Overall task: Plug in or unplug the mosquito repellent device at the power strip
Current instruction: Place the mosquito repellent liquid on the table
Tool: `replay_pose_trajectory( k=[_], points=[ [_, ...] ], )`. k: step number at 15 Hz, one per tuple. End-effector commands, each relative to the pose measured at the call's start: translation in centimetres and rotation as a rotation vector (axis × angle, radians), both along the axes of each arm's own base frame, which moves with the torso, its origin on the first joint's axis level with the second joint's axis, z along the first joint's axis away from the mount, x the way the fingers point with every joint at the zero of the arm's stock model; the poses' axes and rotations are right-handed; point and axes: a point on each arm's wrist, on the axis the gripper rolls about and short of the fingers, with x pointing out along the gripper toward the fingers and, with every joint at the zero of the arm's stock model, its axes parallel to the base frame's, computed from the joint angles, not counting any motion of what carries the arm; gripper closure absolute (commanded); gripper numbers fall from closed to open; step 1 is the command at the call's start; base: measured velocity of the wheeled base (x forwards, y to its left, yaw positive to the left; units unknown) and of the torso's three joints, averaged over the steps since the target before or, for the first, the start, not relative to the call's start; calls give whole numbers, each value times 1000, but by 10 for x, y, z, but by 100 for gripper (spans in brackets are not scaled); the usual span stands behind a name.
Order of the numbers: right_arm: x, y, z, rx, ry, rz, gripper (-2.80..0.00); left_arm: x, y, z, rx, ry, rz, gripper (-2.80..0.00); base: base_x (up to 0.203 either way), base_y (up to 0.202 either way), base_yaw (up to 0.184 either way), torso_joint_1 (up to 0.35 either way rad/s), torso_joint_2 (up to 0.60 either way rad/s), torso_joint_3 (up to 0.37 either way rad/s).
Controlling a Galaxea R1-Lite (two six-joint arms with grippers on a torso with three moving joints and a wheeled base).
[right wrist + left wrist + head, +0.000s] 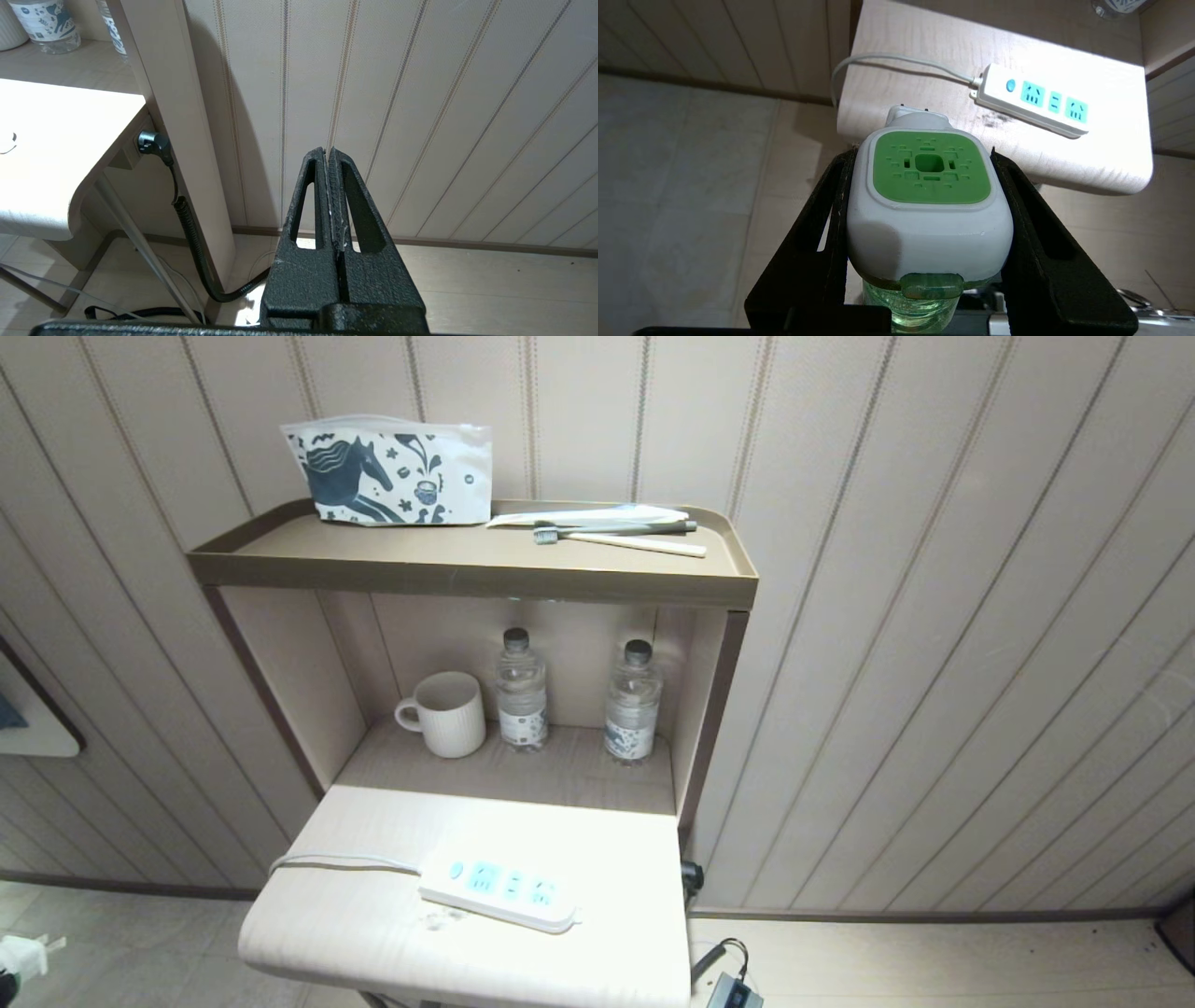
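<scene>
The mosquito repellent device (929, 210) has a green-and-white rounded head and a translucent green bottle under it. My left gripper (922, 154) is shut on the head, one black finger on each side. It hangs off the table's left front corner, above the floor. Only its white plug end (23, 955) shows at the lower left edge of the head view. The white power strip (499, 887) lies flat on the pale table, its three light-blue sockets (1052, 101) bare, its cord (887, 58) running off the left edge. My right gripper (327, 151) is shut and empty, beside the wall right of the table.
Behind the table (373, 915) is an open niche with a white mug (443, 714) and two water bottles (520, 691) (633, 705). The shelf above holds a printed pouch (392, 476) and toothbrushes (616, 532). A black corrugated cable (187, 224) hangs at the table's right side.
</scene>
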Motion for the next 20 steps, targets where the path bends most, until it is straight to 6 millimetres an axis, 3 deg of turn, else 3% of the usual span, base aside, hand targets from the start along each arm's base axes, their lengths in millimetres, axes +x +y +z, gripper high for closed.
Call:
replay_pose_trajectory(
  k=[1,3,6,9,11,15,16,20],
  points=[
    [0,0,0,0,0,0,0,4,-1,-4,75,-5,-24,0,0,0,0,0,0,0],
    [0,0,0,0,0,0,0,16,-3,-1,95,-147,6,0,0,0,0,0,0,0],
    [0,0,0,1,0,0,0,20,-3,-4,132,-184,20,0,0,0,0,0,0,0],
    [0,0,0,0,0,0,0,39,-8,-21,168,-346,36,0,0,0,0,-68,143,77],
    [0,0,0,0,0,0,0,45,-9,-25,187,-357,37,0,0,0,0,-201,454,244],
    [0,0,0,1,0,0,0,48,-10,-19,174,-372,41,0,0,0,0,-228,518,284],
    [0,0,0,1,0,0,0,47,-10,-8,154,-415,51,0,0,0,0,-230,526,286],
    [0,0,0,1,0,0,0,52,-11,5,139,-438,66,0,0,0,0,-218,506,286]
  ],
)
